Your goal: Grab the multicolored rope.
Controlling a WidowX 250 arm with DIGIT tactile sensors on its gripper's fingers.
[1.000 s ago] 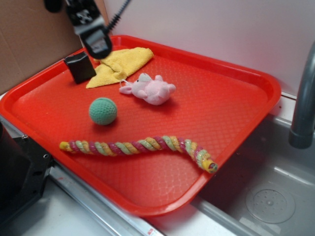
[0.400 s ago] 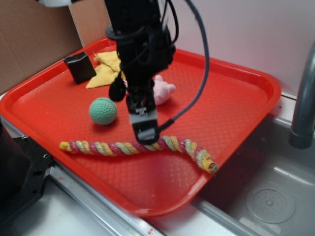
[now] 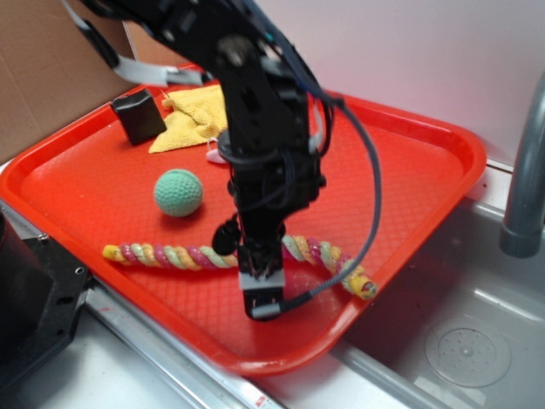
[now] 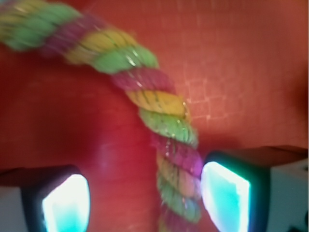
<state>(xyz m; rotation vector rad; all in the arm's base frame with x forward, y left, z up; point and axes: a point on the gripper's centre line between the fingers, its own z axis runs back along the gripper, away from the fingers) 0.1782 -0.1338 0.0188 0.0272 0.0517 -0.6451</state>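
The multicolored rope lies wavy along the front of the red tray, twisted from yellow, pink and green strands. My gripper hangs low over its middle, and the arm hides that stretch in the exterior view. In the wrist view the rope runs down between the open jaws of the gripper. It sits close to the right pad and far from the left pad. The pads are not pressing on it.
A green ball sits just behind the rope's left half. A yellow cloth and a black box lie at the tray's back left. A grey faucet and a sink are on the right, cardboard at the left.
The arm came down over the rope's middle. The rope and ball have not moved.
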